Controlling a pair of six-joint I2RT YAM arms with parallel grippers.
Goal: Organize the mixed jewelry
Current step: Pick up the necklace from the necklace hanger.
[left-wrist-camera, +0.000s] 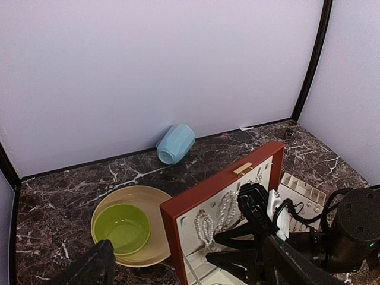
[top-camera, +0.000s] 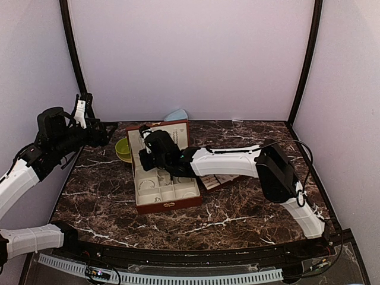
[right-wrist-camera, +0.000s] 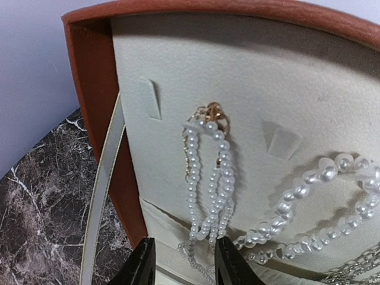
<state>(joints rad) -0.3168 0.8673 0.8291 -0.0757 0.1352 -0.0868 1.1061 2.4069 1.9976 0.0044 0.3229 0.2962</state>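
pearly bead strand [right-wrist-camera: 212, 212] hangs between the half-open right jaws, unclamped; left jaws stand wide, holding nothing

No text, label, brand, number or sign is showing legibly in any of the three views.
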